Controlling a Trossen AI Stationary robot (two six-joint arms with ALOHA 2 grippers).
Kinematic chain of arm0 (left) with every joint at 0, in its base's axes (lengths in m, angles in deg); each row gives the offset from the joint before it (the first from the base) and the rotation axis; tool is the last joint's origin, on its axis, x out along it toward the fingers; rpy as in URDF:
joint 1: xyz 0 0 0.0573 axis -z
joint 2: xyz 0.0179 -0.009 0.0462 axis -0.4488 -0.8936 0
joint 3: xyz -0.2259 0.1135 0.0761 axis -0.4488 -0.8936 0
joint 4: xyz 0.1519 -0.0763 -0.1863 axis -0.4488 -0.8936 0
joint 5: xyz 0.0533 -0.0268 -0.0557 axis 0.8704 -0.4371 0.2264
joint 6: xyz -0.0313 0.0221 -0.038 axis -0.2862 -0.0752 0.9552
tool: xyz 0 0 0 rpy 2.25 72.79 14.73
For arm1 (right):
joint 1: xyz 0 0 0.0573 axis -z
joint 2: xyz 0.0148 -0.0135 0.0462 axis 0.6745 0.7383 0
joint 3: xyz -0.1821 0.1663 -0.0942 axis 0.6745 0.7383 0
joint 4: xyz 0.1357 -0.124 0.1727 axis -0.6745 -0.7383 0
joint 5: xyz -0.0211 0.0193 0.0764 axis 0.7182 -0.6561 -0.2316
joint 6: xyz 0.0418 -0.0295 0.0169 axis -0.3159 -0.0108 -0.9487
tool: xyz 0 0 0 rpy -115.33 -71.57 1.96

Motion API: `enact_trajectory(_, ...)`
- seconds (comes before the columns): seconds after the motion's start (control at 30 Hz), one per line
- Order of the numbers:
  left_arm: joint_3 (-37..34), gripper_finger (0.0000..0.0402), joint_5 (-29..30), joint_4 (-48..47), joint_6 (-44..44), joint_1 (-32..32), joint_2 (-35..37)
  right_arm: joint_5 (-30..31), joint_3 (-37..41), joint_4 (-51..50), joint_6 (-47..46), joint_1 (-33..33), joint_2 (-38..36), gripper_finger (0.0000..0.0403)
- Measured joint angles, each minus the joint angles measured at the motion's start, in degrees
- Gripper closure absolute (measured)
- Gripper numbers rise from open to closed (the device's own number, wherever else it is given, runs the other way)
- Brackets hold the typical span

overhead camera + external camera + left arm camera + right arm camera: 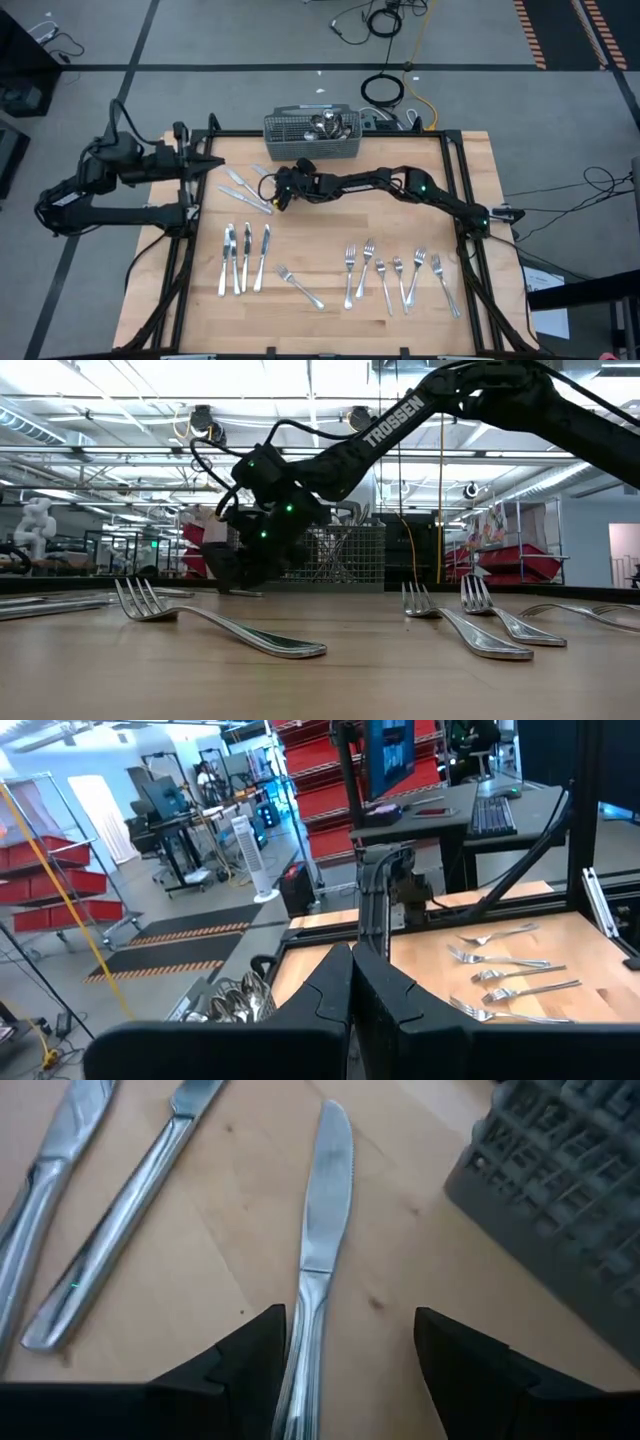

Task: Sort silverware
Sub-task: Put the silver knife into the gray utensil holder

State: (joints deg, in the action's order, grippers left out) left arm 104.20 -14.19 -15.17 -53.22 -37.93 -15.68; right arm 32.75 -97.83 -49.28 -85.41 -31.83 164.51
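My right gripper (350,1340) is open and low over the table, just in front of the wire basket (312,132). Its fingers stand on either side of the handle of one table knife (325,1190) lying flat. Two more loose knives (130,1210) lie beside it. In the high view the right gripper (275,195) is at these loose knives (245,190). Four knives (245,258) lie in a row near the front, several forks (400,275) lie to their right, and one fork (300,288) lies between them. My left gripper (350,985) is shut and waits at the table's far left edge (213,162). My right gripper is open astride the knife's handle (300,1330), coming in low with its fingers along the knife. The handle runs close beside one finger (250,1355); I cannot tell whether it touches. The knife lies flat on the table.
The grey wire basket (560,1190) stands close beside the right gripper at the far edge and holds spoons (325,122). The table frame's black rails (455,180) run along the sides. Bare wood (330,225) lies between the right arm and the rows in front.
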Motion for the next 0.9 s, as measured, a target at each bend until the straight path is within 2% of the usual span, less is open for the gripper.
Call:
enact_trajectory(0.3,0.0,0.0391,-0.1,-1.5,-0.5,0.0,1.1,-4.3,-0.3,0.5,-2.1,0.3,3.1,0.0223)
enact_trajectory(0.37,0.0,0.0391,-0.1,-1.9,-0.5,0.0,1.1,-5.4,-0.3,0.1,-3.5,0.3,3.6,0.0255)
enact_trajectory(0.53,0.0,0.0391,-0.1,-2.0,-0.3,0.0,1.1,-6.0,-0.3,-0.6,-4.3,-0.2,3.7,0.0378)
enact_trajectory(0.9,0.0,0.0391,-0.1,-1.9,-0.1,0.0,1.4,-3.9,-0.1,-1.1,-5.3,-1.7,2.3,0.0395)
